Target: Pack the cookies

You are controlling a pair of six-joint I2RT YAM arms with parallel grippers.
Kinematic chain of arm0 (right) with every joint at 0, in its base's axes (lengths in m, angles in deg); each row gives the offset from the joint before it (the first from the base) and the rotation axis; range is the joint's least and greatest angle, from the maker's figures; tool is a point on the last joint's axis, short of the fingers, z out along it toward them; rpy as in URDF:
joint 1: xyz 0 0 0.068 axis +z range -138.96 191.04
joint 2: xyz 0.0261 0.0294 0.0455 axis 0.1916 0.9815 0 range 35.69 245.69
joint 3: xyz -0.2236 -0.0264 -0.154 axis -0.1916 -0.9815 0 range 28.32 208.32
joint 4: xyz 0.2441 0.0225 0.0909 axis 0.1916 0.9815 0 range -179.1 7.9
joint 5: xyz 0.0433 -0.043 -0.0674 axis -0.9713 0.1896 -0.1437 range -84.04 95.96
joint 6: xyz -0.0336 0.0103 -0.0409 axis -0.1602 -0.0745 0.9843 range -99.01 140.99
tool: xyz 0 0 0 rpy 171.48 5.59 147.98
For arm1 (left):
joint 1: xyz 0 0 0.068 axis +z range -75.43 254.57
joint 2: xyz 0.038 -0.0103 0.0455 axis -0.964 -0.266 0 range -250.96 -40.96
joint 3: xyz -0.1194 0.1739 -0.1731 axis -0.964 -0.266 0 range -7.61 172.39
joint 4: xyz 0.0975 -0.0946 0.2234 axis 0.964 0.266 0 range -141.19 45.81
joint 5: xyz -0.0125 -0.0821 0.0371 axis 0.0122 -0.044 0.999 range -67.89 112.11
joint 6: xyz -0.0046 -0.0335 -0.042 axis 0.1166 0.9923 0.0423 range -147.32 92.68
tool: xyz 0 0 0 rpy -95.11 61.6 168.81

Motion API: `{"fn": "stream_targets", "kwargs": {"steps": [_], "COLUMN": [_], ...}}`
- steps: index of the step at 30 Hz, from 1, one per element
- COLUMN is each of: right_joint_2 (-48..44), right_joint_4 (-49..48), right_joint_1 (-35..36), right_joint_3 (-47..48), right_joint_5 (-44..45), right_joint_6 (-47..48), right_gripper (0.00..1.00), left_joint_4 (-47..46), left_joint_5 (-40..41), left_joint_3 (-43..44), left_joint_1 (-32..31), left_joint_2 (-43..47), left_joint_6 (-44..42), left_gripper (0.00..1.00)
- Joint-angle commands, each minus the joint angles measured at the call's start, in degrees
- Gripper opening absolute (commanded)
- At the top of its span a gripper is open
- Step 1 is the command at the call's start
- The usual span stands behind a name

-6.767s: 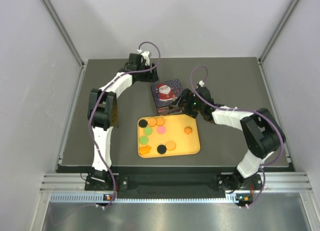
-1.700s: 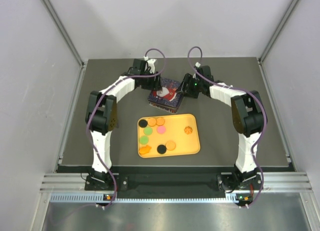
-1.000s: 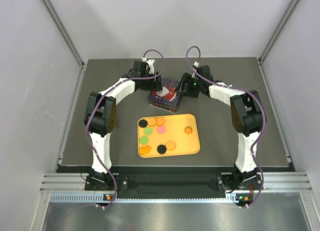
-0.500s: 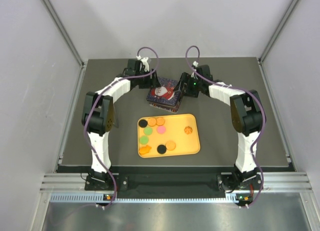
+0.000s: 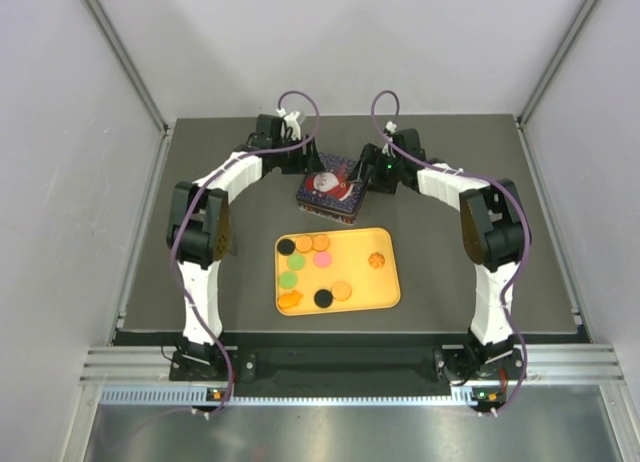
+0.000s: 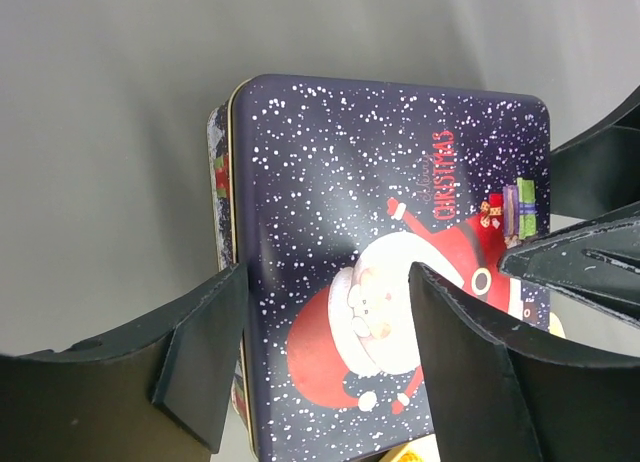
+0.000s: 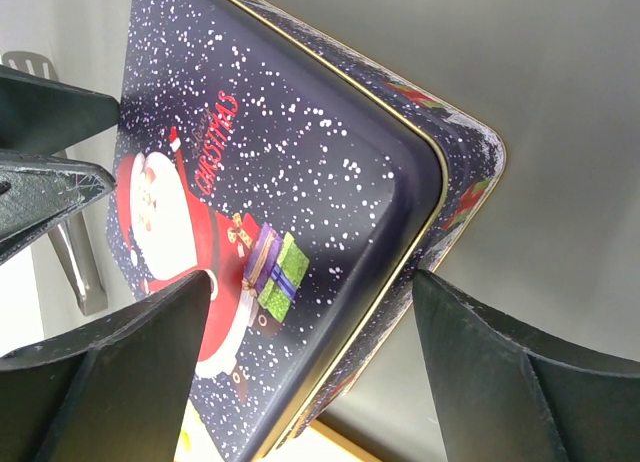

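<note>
Seemingly cookies (image 5: pixel 323 259) apart from left gripper (image 5: pixel 310 169)

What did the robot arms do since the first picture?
Both arms closed in on the Christmas tin, which got turned a bit. The left fingers and right fingers now straddle its edges, spread apart. The lid stayed on, and the cookies stayed on the yellow tray.
</note>
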Motion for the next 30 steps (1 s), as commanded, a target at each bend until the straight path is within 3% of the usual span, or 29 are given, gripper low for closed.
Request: {"fn": "stream_targets", "kwargs": {"steps": [1, 19, 24, 30], "right_joint_2": [0.19, 1.77, 3.01, 3.18], "right_joint_4": [-2.46, -4.31, -6.84, -9.50], "right_joint_1": [-0.02, -0.01, -0.01, -0.01], "right_joint_3": [3.04, 0.76, -1.79, -4.87], "right_joint_5": [-1.12, -1.91, -3.05, -2.70], "right_joint_6": [0.56, -1.90, -3.66, -4.19], "right_gripper": [0.81, 0.59, 0.43, 0.35], "left_joint_4": [0.51, 9.57, 11.15, 12.73], "left_joint_5": [-2.02, 9.49, 12.82, 16.69], "left_joint_3": [2.60, 5.06, 5.15, 5.32], "left_joint_1": [-0.86, -4.55, -5.26, -6.14], "left_joint_2": [-0.24, -3.14, -4.19, -5.07], "left_joint_6": [-2.16, -6.74, -7.00, -6.65], "left_gripper": [0.70, 0.68, 0.68, 0.67]}}
